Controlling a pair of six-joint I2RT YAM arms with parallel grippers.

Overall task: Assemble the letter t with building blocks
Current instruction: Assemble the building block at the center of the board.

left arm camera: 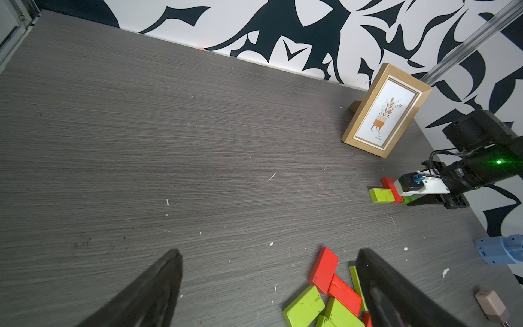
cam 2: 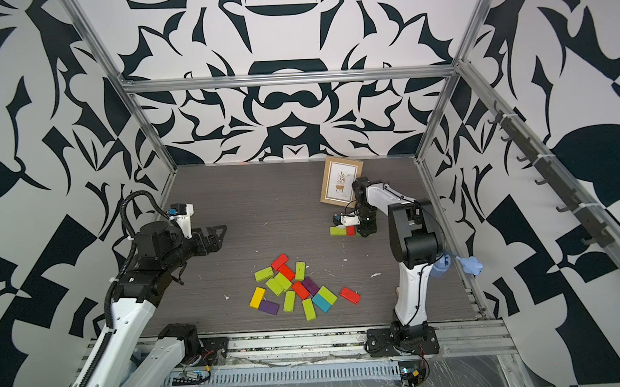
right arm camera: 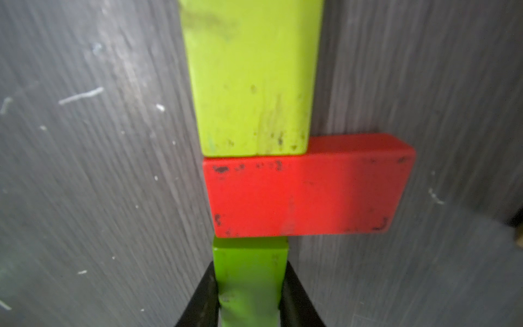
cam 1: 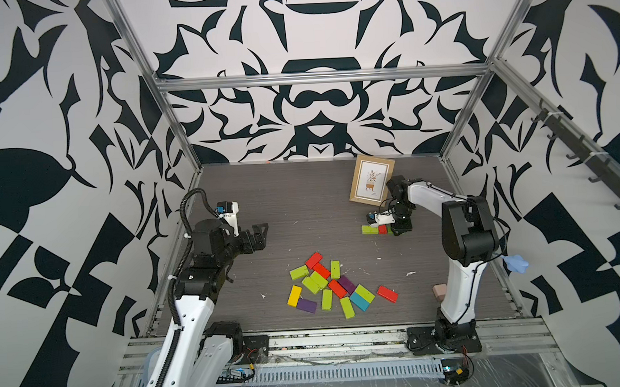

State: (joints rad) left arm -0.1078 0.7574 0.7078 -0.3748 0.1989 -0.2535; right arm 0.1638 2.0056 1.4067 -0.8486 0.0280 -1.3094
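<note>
A loose pile of building blocks (cam 1: 327,287) in lime green, red, purple, yellow and teal lies at the table's front middle, seen in both top views (cam 2: 291,287). Further back on the right, a lime green block (right arm camera: 249,76) and a red block (right arm camera: 305,195) lie end to side, the red one crosswise. My right gripper (right arm camera: 250,297) is shut on a second green block (right arm camera: 250,271) whose end touches the red block's other side. My left gripper (cam 1: 262,236) hangs open and empty at the left, well above the table and clear of the pile.
A gold picture frame (cam 1: 371,179) stands just behind the right gripper. A pale pink plug adapter (cam 1: 439,292) lies by the right arm's base. A blue object (cam 1: 516,262) hangs at the right wall. One red block (cam 1: 387,293) lies apart from the pile.
</note>
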